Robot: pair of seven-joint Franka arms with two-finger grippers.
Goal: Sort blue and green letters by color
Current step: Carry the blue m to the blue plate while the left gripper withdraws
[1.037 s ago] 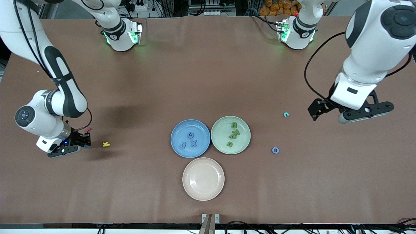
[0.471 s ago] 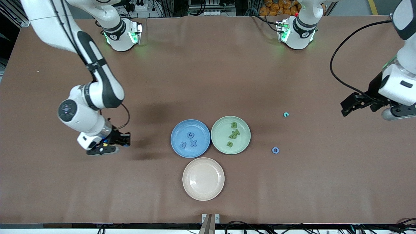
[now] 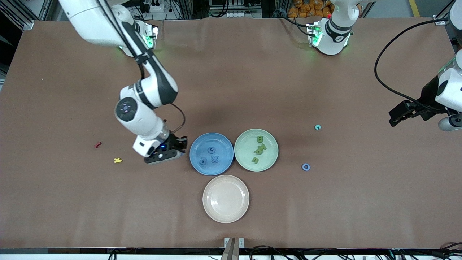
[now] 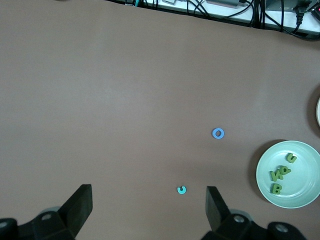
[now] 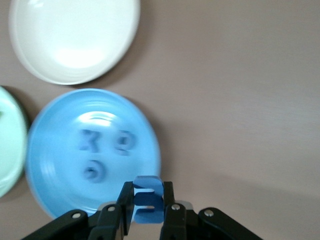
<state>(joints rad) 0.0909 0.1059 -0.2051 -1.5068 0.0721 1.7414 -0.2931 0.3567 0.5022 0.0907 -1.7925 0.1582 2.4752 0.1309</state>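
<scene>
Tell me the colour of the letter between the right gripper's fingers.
Blue. The letter is held by the right gripper, seen best in the right wrist view.

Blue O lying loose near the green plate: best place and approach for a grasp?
The blue O lies flat on the table, so come straight down. Probably pinch across the outer rim, or put one finger through its hole and grip one wall. The open left claw is the freer one; the right claw holds a blue letter.

Right pincer (image 5: 146,206) clamped on a blue letter (image 5: 147,199), over the table (image 5: 240,100) just beside the blue plate (image 5: 60,130). That plate carries three blue letters (image 5: 90,142). A cream plate (image 5: 75,37) lies adjacent.
</scene>
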